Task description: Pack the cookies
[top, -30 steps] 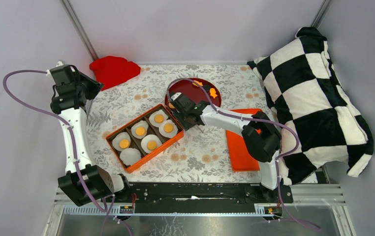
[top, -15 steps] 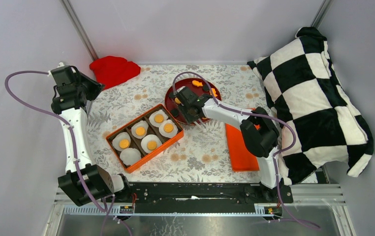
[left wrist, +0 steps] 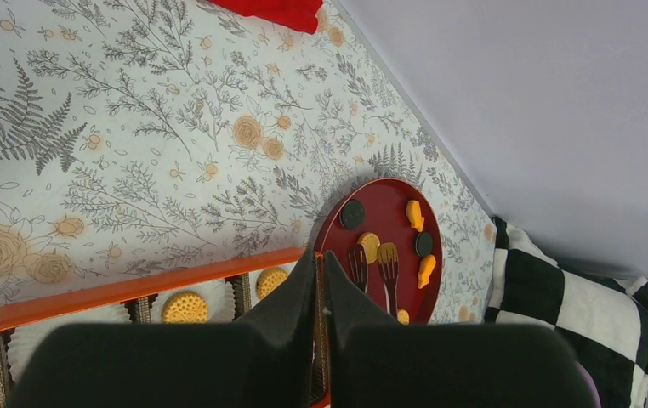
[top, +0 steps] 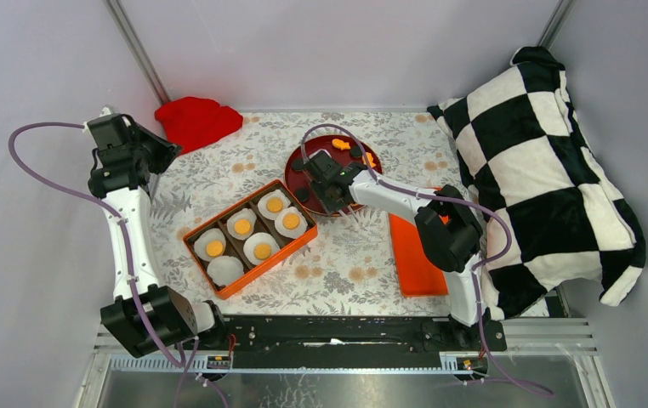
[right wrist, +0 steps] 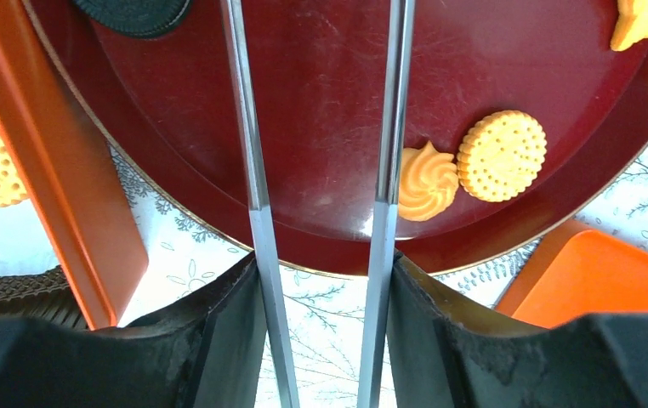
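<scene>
Several round orange-yellow cookies lie in white liners in the orange box; one liner is empty. More cookies lie on the dark red plate, among them a round one beside a swirl-shaped one. My right gripper holds metal tongs, whose two arms stay apart over the plate. In the left wrist view the tong tips sit by a round cookie. My left gripper is shut, empty and raised at the far left.
An orange lid lies right of the box. A red cloth sits at the back left. A black-and-white checked pillow fills the right side. Dark cookies and fish-shaped ones also lie on the plate.
My right gripper with the tongs moved a little way over the red plate. The left arm has not moved.
</scene>
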You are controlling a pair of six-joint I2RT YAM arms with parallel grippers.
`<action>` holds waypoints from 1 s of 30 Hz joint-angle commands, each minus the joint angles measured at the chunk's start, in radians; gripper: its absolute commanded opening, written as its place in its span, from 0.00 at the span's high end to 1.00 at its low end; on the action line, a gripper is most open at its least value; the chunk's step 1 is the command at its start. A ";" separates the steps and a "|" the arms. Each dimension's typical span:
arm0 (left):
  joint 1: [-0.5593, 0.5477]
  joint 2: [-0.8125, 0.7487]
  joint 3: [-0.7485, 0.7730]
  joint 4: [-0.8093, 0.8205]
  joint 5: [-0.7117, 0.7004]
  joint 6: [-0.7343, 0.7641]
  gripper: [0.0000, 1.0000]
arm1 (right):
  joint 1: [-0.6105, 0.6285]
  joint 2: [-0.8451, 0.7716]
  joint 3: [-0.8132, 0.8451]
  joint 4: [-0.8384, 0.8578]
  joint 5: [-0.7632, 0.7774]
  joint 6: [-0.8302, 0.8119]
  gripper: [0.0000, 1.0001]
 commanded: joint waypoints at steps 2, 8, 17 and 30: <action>-0.006 -0.026 0.002 0.036 0.019 0.003 0.91 | -0.003 -0.022 0.056 -0.035 0.100 0.018 0.46; -0.005 -0.022 0.005 0.037 0.024 0.004 0.91 | -0.003 -0.036 0.056 -0.049 0.134 0.023 0.46; -0.006 -0.024 0.000 0.036 0.031 0.007 0.91 | -0.004 -0.091 0.049 -0.052 0.185 0.024 0.46; -0.007 -0.018 -0.009 0.037 0.025 0.012 0.91 | -0.045 -0.055 0.025 -0.052 0.089 0.070 0.42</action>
